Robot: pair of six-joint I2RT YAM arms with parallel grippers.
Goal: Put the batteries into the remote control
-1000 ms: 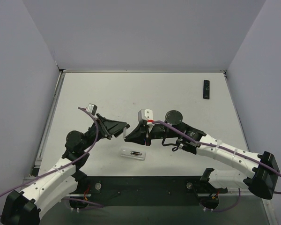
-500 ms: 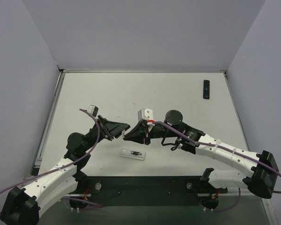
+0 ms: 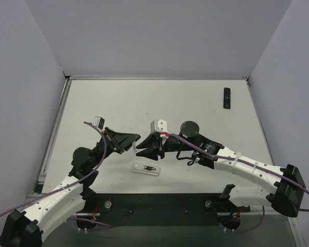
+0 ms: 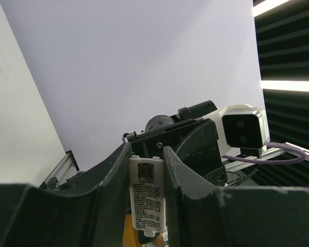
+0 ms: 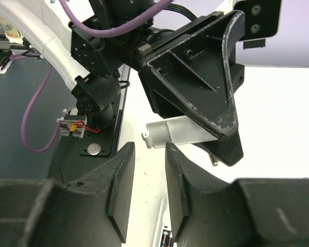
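A white remote [image 3: 142, 168] lies open on the table, with two dark batteries [image 3: 150, 168] in its bay; their ends also show in the right wrist view [image 5: 167, 240]. My left gripper [image 3: 134, 141] is shut on the white battery cover [image 4: 148, 193], whose printed label faces the left wrist camera, and holds it above the table. The cover also shows in the right wrist view [image 5: 175, 131]. My right gripper [image 3: 139, 152] is open and empty, its jaws [image 5: 149, 206] narrowly apart just before the cover's end. A small cylinder end [image 5: 213, 160] shows on the table under the left finger.
A black remote [image 3: 226, 98] lies at the far right of the table. Grey walls enclose the table on three sides. The dark base plate [image 3: 159, 206] and cables run along the near edge.
Both grippers have hardly moved. The left gripper has closed on the cover. The white remote has not moved.
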